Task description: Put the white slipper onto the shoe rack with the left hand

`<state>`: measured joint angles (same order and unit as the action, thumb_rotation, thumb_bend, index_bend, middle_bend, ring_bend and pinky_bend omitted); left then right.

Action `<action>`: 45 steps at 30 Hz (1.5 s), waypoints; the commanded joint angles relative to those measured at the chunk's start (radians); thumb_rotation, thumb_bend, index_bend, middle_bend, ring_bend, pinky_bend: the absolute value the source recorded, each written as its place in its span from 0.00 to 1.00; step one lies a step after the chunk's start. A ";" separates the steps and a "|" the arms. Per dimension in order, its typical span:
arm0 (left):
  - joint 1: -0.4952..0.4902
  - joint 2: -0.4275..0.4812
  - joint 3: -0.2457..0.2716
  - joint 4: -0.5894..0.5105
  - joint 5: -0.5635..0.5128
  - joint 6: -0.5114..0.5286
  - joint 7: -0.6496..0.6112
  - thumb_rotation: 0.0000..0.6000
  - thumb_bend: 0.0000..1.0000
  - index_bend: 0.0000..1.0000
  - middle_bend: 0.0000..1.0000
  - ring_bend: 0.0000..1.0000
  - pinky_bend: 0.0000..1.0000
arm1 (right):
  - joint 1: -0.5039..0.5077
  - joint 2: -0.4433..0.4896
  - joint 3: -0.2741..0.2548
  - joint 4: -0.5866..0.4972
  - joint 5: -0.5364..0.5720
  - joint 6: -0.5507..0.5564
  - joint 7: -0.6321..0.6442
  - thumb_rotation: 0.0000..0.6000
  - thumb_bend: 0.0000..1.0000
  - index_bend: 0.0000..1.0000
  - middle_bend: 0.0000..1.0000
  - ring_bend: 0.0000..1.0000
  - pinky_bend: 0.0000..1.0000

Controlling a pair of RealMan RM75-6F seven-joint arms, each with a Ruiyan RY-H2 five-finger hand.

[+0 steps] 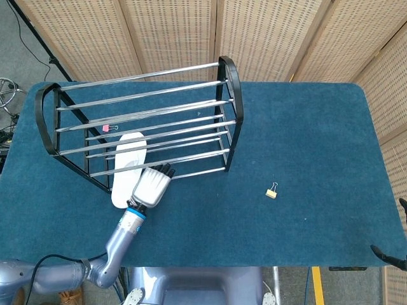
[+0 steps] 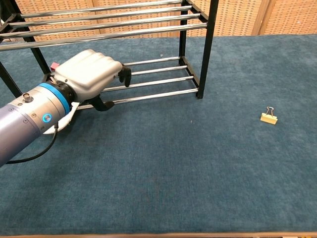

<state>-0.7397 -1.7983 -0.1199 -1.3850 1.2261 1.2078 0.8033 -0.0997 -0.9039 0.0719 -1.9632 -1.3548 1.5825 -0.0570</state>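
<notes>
One hand in play: the left hand [image 1: 151, 187] hangs low over the blue tabletop [image 1: 305, 140] at the front edge of the rack [image 1: 140, 121], fingers [image 2: 125, 74] curled downward with nothing in them, dark tips reaching toward the lowest rails. The slipper [image 1: 128, 166] lies sole-flat just to the hand's left, its toe end pushed in under the chrome bars onto the bottom rails, its heel sticking out past the front rail onto the carpet. From the chest camera the hand [image 2: 91, 77] and its blue-ringed wrist cover most of the slipper, and only a white sliver [image 2: 58, 127] peeks out beneath the forearm; whether the hand touches the slipper is hard to tell from either view. A pink clip [image 1: 109, 128] sits on the tabletop under the rack's back rails, and a yellow clip [image 1: 272, 190] lies well off to the right, alone on the carpet. Right hand is out of sight but for its dark fingertips at the right edge of the head view.
</notes>
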 commanded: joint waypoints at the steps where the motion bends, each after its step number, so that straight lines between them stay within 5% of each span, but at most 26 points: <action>1: -0.011 0.037 0.042 -0.038 0.086 -0.038 -0.105 1.00 0.29 0.39 0.35 0.35 0.46 | 0.000 0.000 0.001 0.002 0.001 0.000 0.002 1.00 0.00 0.00 0.00 0.00 0.00; 6: -0.051 0.146 0.117 -0.097 0.284 -0.101 -0.373 1.00 0.30 0.40 0.35 0.34 0.46 | -0.001 0.001 -0.001 0.002 -0.002 0.001 0.002 1.00 0.00 0.00 0.00 0.00 0.00; 13: -0.047 0.222 0.190 -0.091 0.485 -0.010 -0.583 1.00 0.30 0.41 0.35 0.34 0.46 | -0.005 0.002 0.000 0.001 -0.001 0.008 0.001 1.00 0.00 0.00 0.00 0.00 0.00; 19: 0.030 0.329 0.294 -0.077 0.674 0.215 -0.759 1.00 0.29 0.40 0.35 0.36 0.46 | -0.005 -0.002 -0.003 -0.003 -0.008 0.011 -0.014 1.00 0.00 0.00 0.00 0.00 0.00; 29: 0.204 0.438 0.415 0.006 0.809 0.508 -0.903 1.00 0.28 0.37 0.30 0.32 0.46 | -0.005 -0.015 -0.011 -0.014 -0.028 0.016 -0.045 1.00 0.00 0.00 0.00 0.00 0.00; 36: 0.357 0.517 0.461 0.034 0.802 0.640 -0.875 1.00 0.24 0.25 0.15 0.18 0.35 | -0.004 -0.018 -0.013 -0.015 -0.031 0.014 -0.052 1.00 0.00 0.00 0.00 0.00 0.00; 41: 0.484 0.576 0.466 -0.034 0.649 0.644 -0.842 1.00 0.10 0.01 0.00 0.02 0.16 | -0.004 -0.018 -0.015 -0.016 -0.035 0.013 -0.054 1.00 0.00 0.00 0.00 0.00 0.00; 45: 0.546 0.647 0.433 -0.183 0.481 0.605 -0.851 1.00 0.00 0.00 0.00 0.00 0.00 | -0.004 -0.019 -0.018 -0.018 -0.044 0.016 -0.061 1.00 0.00 0.00 0.00 0.00 0.00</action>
<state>-0.2457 -1.2102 0.3321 -1.4656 1.8129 1.8342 -0.0496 -0.1038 -0.9230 0.0545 -1.9808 -1.3987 1.5982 -0.1170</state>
